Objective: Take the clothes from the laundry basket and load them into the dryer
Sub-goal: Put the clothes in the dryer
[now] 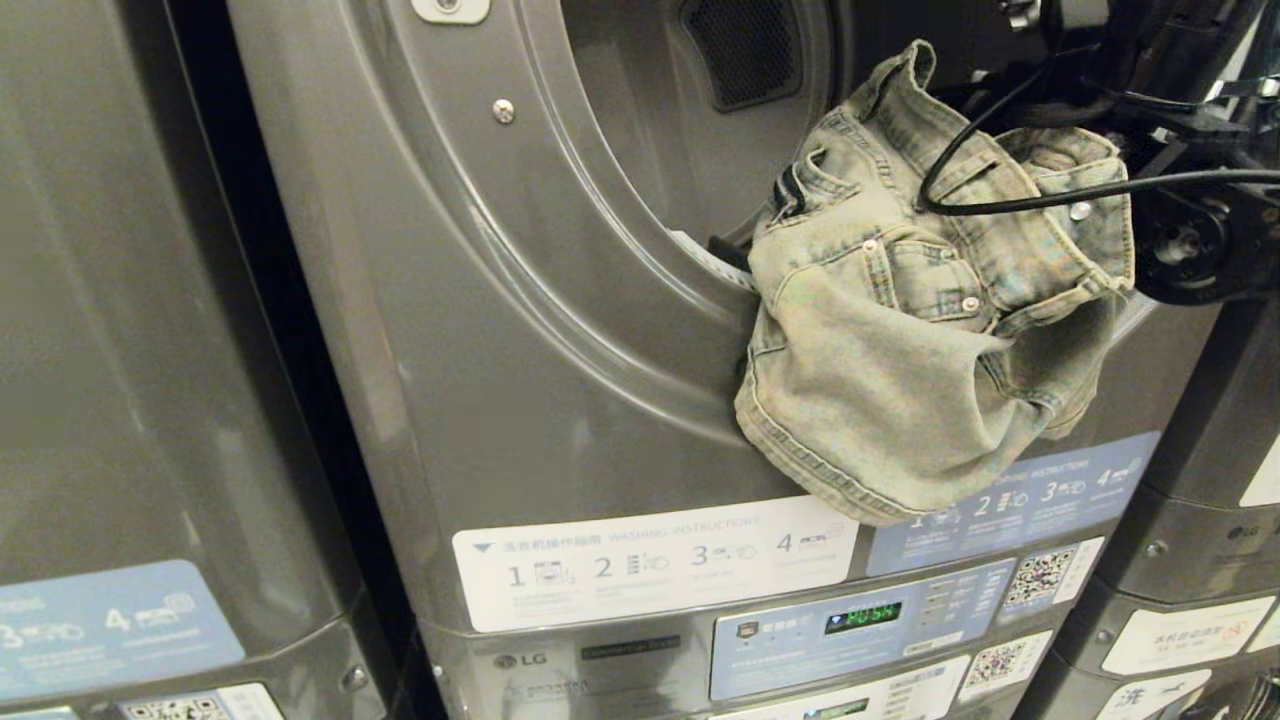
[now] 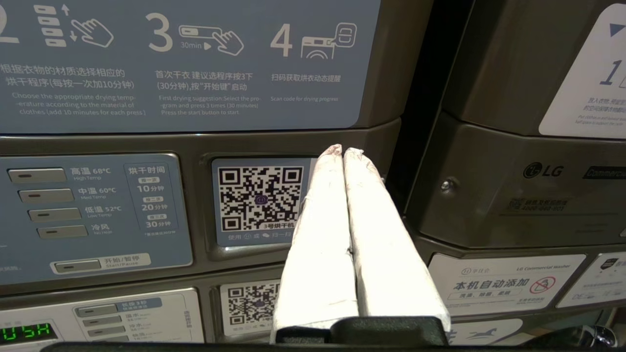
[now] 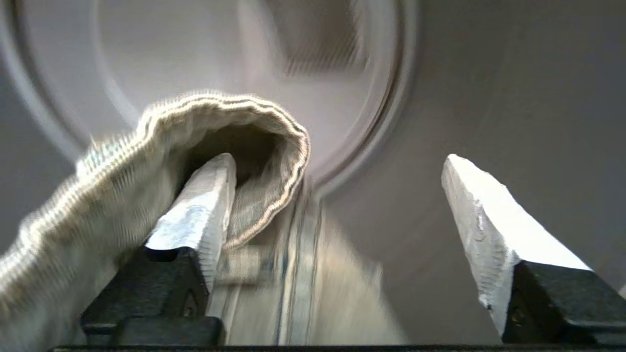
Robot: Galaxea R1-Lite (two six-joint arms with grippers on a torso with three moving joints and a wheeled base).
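A big grey dryer (image 1: pixel 520 380) fills the head view. Its round door hole is open, and you can see the dark inside with a black vent grille (image 1: pixel 745 50) at the back.

A faded pair of denim shorts (image 1: pixel 920 330) hangs at the lower right edge of the door hole. Part of it sits up on the rim and the rest droops down the front of the dryer, over the top of a blue sticker (image 1: pixel 1040 495). It is half in and half out, not all the way inside the drum.

The right arm is at the top right corner of the head view, just above and behind the shorts, with a black cable (image 1: pixel 1000 200) looping across the cloth. In the right wrist view the right gripper (image 3: pixel 337 166) has its two white fingers (image 3: pixel 481 215) spread far apart. It is not squeezing anything. A fold of the shorts (image 3: pixel 146 161) is draped over one finger, and the other finger is bare. The gripper points at the round door hole.

The left gripper (image 2: pixel 342 151) is down low in front of the dryer's button panel, beside a square code sticker (image 2: pixel 259 198). Its two white fingers are pressed together and hold nothing.

A white sticker (image 1: pixel 655 560) with numbered steps sits on the front below the door hole, and a small green display (image 1: pixel 862 617) glows under it.
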